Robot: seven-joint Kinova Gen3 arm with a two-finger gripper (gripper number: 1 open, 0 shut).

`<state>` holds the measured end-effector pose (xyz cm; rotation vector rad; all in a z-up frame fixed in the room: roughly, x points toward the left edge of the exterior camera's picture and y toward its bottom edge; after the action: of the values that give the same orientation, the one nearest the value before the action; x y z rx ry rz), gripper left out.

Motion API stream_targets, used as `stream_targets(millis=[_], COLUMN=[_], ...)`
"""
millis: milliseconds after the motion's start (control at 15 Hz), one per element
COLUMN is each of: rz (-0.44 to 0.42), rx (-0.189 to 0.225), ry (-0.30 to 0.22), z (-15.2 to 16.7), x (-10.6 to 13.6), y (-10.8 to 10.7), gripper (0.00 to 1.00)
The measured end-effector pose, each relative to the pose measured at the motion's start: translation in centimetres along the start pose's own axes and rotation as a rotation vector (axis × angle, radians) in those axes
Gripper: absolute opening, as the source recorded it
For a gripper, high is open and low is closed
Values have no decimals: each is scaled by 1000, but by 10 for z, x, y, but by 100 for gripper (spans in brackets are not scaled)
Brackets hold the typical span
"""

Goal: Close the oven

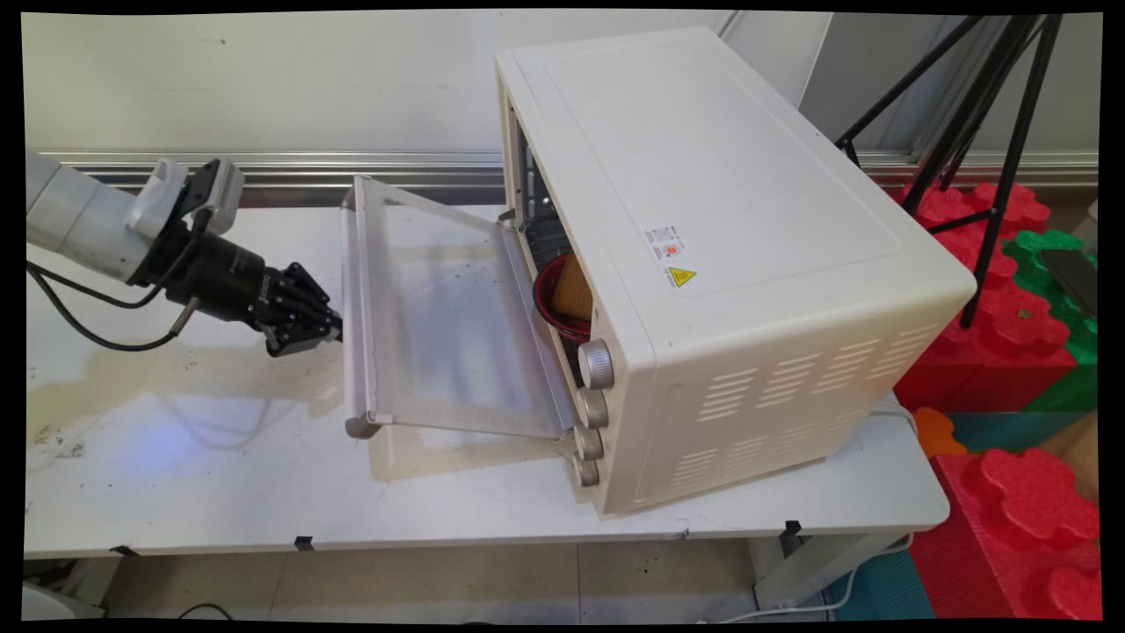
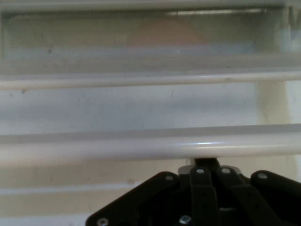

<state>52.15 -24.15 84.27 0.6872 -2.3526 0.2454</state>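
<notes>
A cream toaster oven (image 1: 747,220) stands on the white table (image 1: 220,492), its glass door (image 1: 439,325) swung open toward the left and held off the tabletop. Inside the oven sits a red bowl (image 1: 547,303) with a tan piece of food (image 1: 573,290) in it. My gripper (image 1: 332,332) is just left of the door's handle bar (image 1: 354,308), low over the table. In the hand view the handle bar (image 2: 141,143) runs straight across, and the gripper (image 2: 205,165) is shut with its tips up against the bar's underside, nothing between them.
Several silver knobs (image 1: 595,387) run down the oven's front right side. A black tripod (image 1: 993,132) and red and green foam blocks (image 1: 1011,334) stand to the right of the table. Brownish stains (image 1: 53,431) mark the table's left part.
</notes>
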Motion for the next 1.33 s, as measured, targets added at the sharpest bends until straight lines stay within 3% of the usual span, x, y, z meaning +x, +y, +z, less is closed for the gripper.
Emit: stream_targets(millis=[400,867,1333], rz=[2,13,36], rx=[-8,-8,-9], ry=[62,166,206], z=[-3,8,16], x=[19,64,88], y=[3,2,-2], gripper=[0,0,0])
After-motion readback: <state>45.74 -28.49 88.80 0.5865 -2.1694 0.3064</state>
